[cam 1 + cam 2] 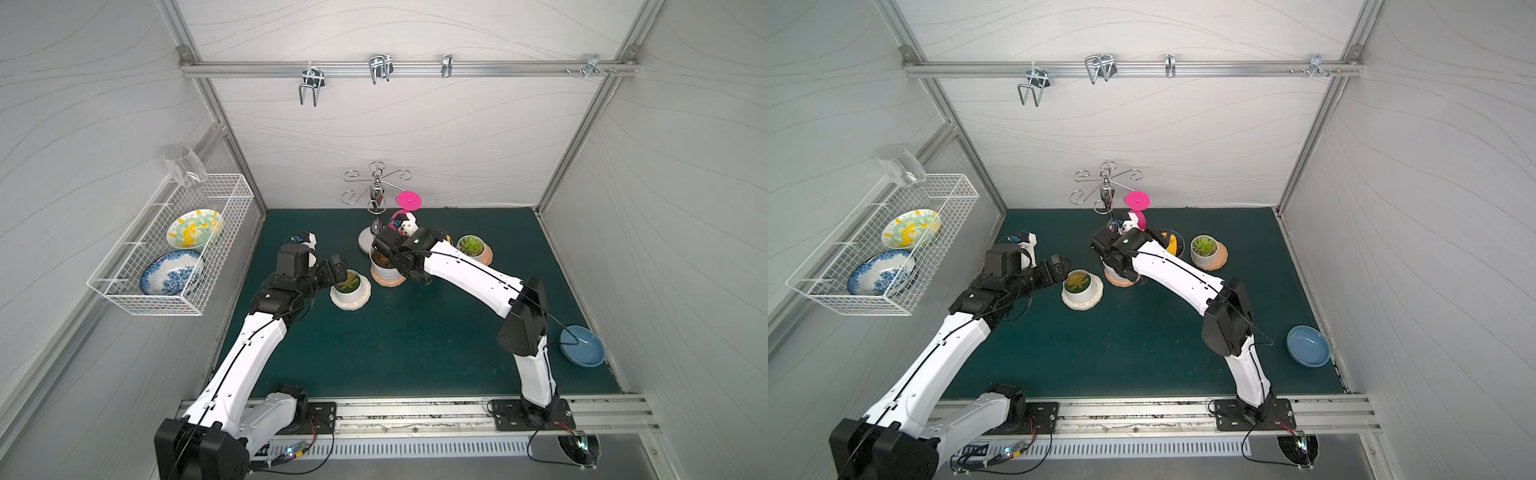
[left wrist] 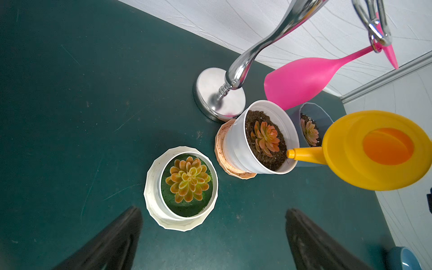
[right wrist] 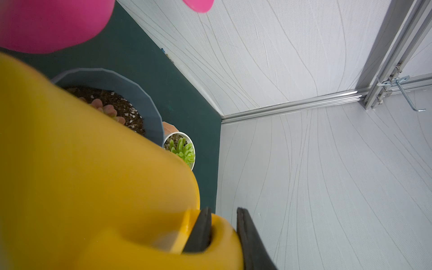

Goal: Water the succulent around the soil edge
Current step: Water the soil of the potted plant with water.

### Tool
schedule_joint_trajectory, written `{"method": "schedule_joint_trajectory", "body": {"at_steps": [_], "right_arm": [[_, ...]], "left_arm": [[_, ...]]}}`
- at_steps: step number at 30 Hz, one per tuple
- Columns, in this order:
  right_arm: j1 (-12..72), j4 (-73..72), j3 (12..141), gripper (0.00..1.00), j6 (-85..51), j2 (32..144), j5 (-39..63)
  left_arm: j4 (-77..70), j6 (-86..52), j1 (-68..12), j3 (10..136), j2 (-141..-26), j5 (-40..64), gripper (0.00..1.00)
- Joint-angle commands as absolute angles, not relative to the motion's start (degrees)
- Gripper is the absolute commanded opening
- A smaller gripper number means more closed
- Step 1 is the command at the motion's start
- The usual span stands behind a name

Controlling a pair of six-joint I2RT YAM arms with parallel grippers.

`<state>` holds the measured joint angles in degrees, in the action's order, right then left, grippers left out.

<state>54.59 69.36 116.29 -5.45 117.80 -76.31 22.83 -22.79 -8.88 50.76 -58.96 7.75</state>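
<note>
Left wrist view: the spout (image 2: 306, 155) of the yellow watering can (image 2: 346, 168) points away from the right tool (image 3: 223, 210), which is clenched on the can's handle. The tip sits at the near rim of the white pot (image 2: 238, 149), the succulent (image 2: 265, 138) just beyond it. The left tool (image 2: 211, 211) hangs spread, empty.

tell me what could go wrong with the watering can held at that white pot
1. The spout of the watering can ends right at the rim of the white pot; a small drift could spill water onto the saucer or mat.
2. The pink glass hangs close by the can, so a swing might knock it.
3. The right gripper pinches only the thin handle; the can may twist in the grip.
</note>
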Motion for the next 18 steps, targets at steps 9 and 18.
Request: {"method": "schedule_joint_trajectory", "body": {"at_steps": [9,18], "right_arm": [[53.1,62.8,119.3,0.00,0.7,118.7,-78.4],[52.2,57.0,120.6,0.00,6.2,120.9,-79.2]], "left_arm": [[20.0,-23.0,-8.5,51.3,-58.5,8.7,1.00],[19.7,-23.1,-8.5,51.2,-58.4,8.7,1.00]]}}
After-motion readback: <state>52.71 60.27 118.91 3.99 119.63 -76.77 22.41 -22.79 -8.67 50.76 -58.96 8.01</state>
